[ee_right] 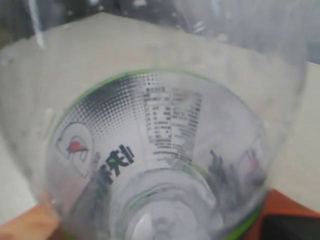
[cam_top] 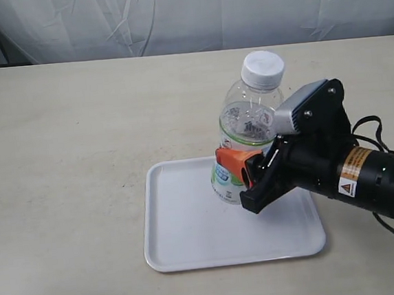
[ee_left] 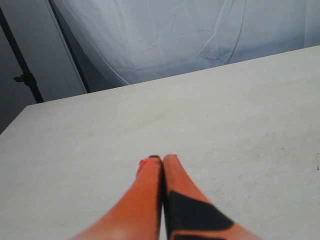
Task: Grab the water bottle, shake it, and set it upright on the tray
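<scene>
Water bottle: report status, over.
Right pincer shut on water bottle, near upright over tray; contact unclear. Left pincer shut, empty. No obstruction seen.

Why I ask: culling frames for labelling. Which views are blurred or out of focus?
Exterior view: evenly lit and sharp, water bottle and tray crisp. Left wrist view: table sharp enough, shut left gripper blurred near the lens. Right wrist view: the bottle fills the frame, soft-focus, its label print warped through the clear plastic.

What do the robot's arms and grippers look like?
The right arm is a black tube bearing an orange warning label, with black cables and a grey camera box. The left gripper and right gripper have orange fingers with black patches.
</scene>
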Available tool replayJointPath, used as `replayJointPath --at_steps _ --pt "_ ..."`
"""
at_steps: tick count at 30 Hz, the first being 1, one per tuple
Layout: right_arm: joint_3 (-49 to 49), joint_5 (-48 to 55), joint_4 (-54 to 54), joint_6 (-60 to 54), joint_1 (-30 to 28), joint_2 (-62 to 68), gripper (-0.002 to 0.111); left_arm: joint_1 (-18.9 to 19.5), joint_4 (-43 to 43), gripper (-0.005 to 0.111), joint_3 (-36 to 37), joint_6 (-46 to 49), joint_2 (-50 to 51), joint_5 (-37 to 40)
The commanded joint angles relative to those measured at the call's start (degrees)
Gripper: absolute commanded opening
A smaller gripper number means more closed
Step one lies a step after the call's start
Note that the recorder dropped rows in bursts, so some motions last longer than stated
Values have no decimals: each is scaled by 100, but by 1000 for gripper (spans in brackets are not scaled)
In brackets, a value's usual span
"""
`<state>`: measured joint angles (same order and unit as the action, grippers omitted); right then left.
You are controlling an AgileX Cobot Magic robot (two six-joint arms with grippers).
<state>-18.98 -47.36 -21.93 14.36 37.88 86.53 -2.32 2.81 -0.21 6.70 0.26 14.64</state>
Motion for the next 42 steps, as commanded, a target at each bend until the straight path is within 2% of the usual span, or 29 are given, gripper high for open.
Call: replayJointPath --at_steps 1,10,15,37,39,42 --pt "-16 -742 80 15 -12 438 -1 -2 -14 0 21 -16 -26 -58" --pt "-16 -941 208 15 -12 906 -1 -2 -14 0 21 -16 -26 -58" --pt "-16 -656 323 -521 -12 907 -1 -2 -14 0 21 -16 -26 -58" --pt "-166 -119 413 -630 -12 1039 -1 -2 -14 0 21 -16 -26 -58" --pt "-166 70 413 -630 -12 1039 3 -2 -14 0 21 -16 -26 -58" --pt "-166 211 413 -488 -12 1039 22 -2 -14 0 21 -16 -26 -58"
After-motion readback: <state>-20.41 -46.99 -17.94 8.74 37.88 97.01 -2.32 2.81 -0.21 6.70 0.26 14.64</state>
